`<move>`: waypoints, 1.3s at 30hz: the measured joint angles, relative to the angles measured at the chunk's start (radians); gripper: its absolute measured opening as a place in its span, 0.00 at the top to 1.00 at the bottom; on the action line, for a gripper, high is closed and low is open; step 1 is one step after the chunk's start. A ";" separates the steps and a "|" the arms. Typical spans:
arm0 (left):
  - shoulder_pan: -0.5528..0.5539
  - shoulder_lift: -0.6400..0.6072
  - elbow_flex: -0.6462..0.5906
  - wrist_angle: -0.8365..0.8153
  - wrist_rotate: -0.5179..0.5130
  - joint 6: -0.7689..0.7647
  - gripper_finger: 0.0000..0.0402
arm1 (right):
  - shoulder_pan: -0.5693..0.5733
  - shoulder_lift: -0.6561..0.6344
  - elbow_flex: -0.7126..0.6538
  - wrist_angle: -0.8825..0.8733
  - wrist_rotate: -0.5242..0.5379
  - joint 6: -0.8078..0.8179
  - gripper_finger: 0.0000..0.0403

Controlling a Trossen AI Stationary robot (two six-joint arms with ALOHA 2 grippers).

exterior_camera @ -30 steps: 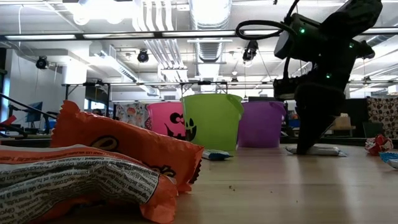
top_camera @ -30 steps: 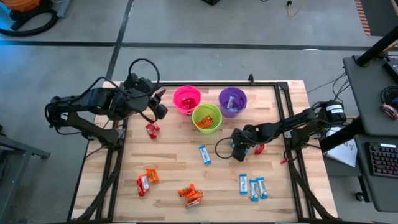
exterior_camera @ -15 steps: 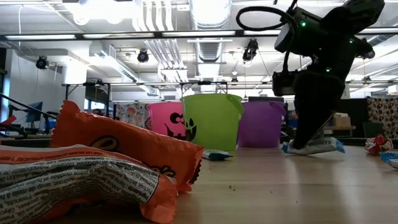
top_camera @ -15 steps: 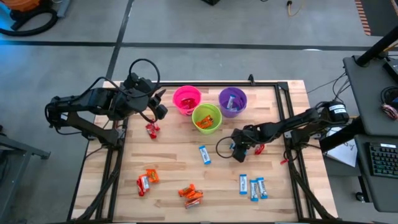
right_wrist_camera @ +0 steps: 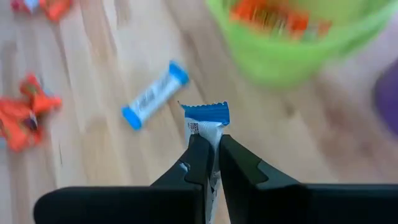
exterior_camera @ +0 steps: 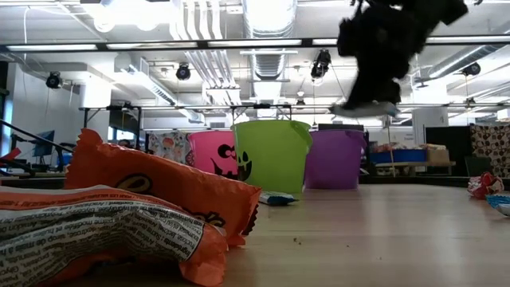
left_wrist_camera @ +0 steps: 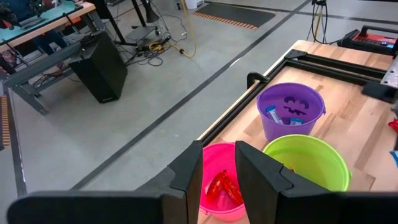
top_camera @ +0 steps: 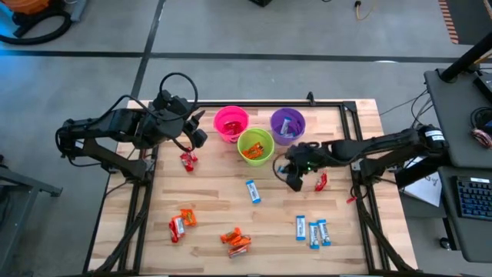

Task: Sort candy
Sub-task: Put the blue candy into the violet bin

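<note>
My right gripper (top_camera: 294,177) hangs above the table just near of the purple cup (top_camera: 287,125) and is shut on a blue-and-white candy (right_wrist_camera: 206,122). The low view shows that candy (exterior_camera: 365,108) high above the wood. My left gripper (top_camera: 197,131) waits open at the table's far left corner, beside the pink cup (top_camera: 231,121), touching nothing. The green cup (top_camera: 255,145) stands between the two arms. Loose candies lie flat on the table: a blue one (top_camera: 253,191), red ones (top_camera: 187,159), orange ones (top_camera: 235,240). My right gripper pinches the blue-and-white candy between its two fingers (right_wrist_camera: 198,155), which lie along its length. Its crimped blue end (right_wrist_camera: 206,113) sticks out past the fingertips. The fingers come from above, pointing down, and the candy is lifted clear of the table.
Several blue-and-white candies (top_camera: 311,231) lie by the near right corner, a red one (top_camera: 320,182) near the right edge, and orange and red ones (top_camera: 181,221) near left. The pink and green cups hold candies (left_wrist_camera: 222,186). A black frame rail (top_camera: 350,127) borders the table.
My right gripper has risen from the table with the blue-and-white candy and moved toward the far edge, closer to the purple and green cups. The candy, which lay on the wood a second ago, now hangs lifted clear.
</note>
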State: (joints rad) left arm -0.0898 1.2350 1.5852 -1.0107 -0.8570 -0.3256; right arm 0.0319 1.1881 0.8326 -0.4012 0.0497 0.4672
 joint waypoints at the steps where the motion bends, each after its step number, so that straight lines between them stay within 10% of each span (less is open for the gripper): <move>1: 0.000 0.000 0.000 0.000 0.000 0.000 0.81 | -0.009 0.000 0.025 0.000 0.013 -0.019 0.95; 20: 0.000 0.001 0.000 0.000 0.002 0.008 0.81 | -0.325 0.250 0.506 -0.263 0.279 -0.256 0.95; 39: 0.000 0.001 0.000 -0.001 0.002 0.007 0.81 | -0.432 0.450 0.544 -0.460 0.319 -0.182 0.94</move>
State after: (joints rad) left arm -0.0898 1.2358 1.5852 -1.0119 -0.8555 -0.3188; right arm -0.4004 1.6379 1.3762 -0.8614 0.3687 0.2853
